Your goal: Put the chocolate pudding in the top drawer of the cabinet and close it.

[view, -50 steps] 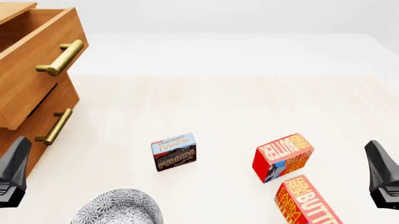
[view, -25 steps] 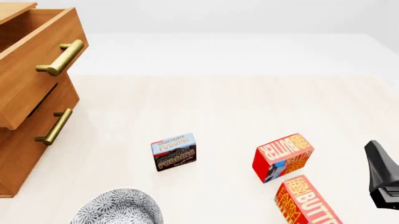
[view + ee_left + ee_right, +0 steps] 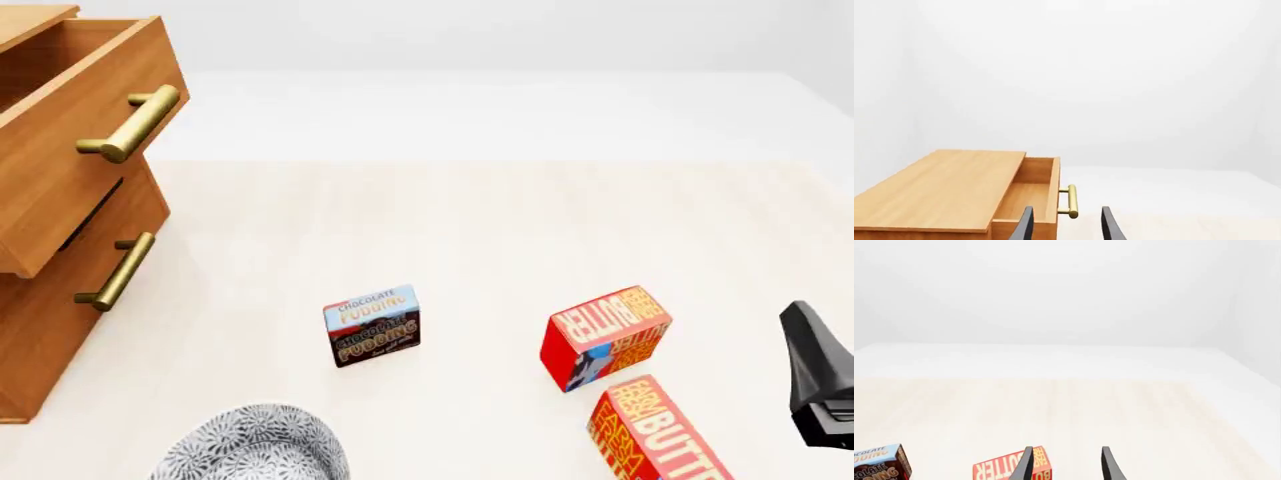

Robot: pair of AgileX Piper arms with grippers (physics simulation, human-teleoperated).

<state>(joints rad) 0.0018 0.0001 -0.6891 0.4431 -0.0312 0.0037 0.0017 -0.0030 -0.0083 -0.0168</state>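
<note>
The chocolate pudding (image 3: 372, 326), a small box with a light blue top band and dark brown front, lies on the table's middle left; it also shows in the right wrist view (image 3: 881, 466). The cabinet (image 3: 54, 290) stands at the far left with its top drawer (image 3: 74, 130) pulled open; the left wrist view shows the drawer's empty inside (image 3: 1029, 194) and brass handle (image 3: 1071, 201). My left gripper (image 3: 1067, 227) is open and empty, high above the cabinet's top, and out of the front view. My right gripper (image 3: 809, 350) is open and empty at the right edge, well right of the pudding.
Two red-and-yellow butter boxes (image 3: 605, 337) (image 3: 661, 430) lie between the pudding and my right gripper. A grey patterned bowl (image 3: 254, 445) sits at the front left. The lower drawer (image 3: 80, 270) is shut, its brass handle (image 3: 118, 271) sticking out.
My left gripper, at the front view's lower left a second ago, has left that view. The pudding, boxes, drawer and right gripper have not moved.
</note>
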